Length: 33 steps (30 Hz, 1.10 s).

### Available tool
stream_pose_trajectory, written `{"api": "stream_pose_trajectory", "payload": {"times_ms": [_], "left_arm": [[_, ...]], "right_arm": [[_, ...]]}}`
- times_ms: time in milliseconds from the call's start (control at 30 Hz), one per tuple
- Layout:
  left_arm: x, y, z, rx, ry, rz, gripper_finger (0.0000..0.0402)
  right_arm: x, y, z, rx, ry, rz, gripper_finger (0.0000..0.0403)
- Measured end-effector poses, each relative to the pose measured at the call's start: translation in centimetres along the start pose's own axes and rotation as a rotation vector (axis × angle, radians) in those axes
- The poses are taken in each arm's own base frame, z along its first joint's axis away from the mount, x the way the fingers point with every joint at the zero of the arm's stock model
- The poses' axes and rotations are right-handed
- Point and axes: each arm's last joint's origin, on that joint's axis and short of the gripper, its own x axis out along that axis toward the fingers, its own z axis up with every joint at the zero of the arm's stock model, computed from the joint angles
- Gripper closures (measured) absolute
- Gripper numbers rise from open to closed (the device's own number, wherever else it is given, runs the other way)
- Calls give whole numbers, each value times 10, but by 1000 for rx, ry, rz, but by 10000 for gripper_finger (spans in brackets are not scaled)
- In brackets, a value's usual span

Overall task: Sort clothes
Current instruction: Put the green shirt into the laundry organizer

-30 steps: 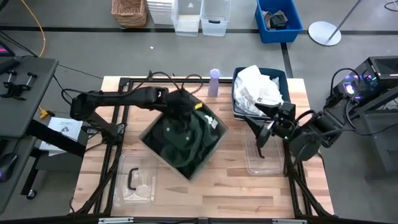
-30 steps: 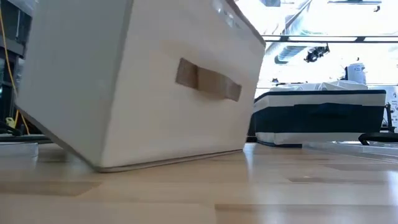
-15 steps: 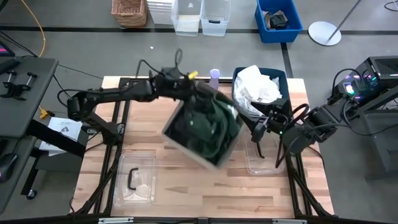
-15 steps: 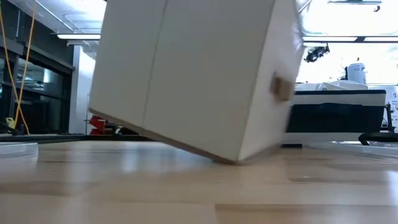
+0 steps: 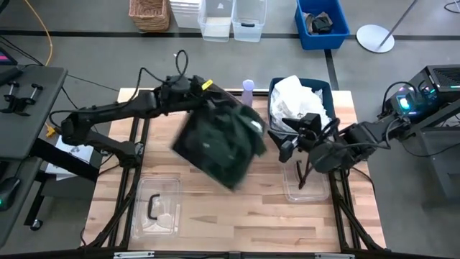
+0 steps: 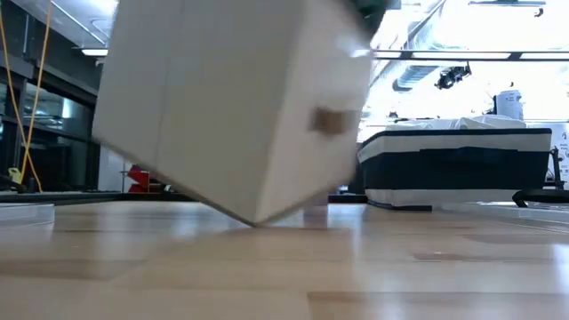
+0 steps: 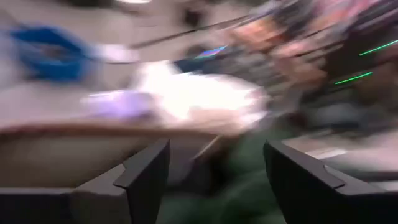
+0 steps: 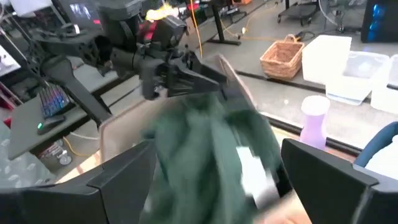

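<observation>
The left gripper (image 5: 203, 92) is gripping the rim of the beige fabric box (image 6: 222, 98), its fingers (image 7: 146, 168) set apart on either side of the box's wall, so the jaws are clamped on that rim rather than standing free. The box is hanging tilted below and in front of these jaws, one lower corner pointing down at the wooden table (image 5: 251, 216) in the low view; whether that corner is touching the wood cannot be told. Inside the box, just ahead of the left jaws, a dark green garment (image 5: 226, 137) is bulging over the open side, with a small white tag showing on it. The right gripper (image 5: 291, 147) is hovering with its jaws wide apart and nothing between them, and the green garment is lying just in front of them, apart from the fingers (image 8: 118, 180). Beside and behind the right jaws, white clothes (image 5: 296, 101) are sitting heaped in the dark blue bin (image 5: 276, 122). A clear plastic tray (image 5: 305, 188) is lying under the right gripper, and a lilac bottle (image 5: 248, 93) is standing near the left jaws, between the box and the bin.
</observation>
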Motion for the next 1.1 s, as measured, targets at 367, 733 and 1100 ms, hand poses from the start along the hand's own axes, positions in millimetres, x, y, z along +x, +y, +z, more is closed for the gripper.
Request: {"api": "stream_pose_trajectory", "payload": {"times_ms": [367, 733, 1100], "left_arm": [[-15, 23, -13, -199, -355, -144, 172], [-13, 19, -37, -489, -307, -288, 174], [-27, 25, -26, -542, -330, -354, 175]], "right_arm": [[44, 21, -15, 67, 44, -36, 61], [178, 65, -66, -4, -83, -132, 61], [285, 41, -196, 50, 280, -283, 61]]}}
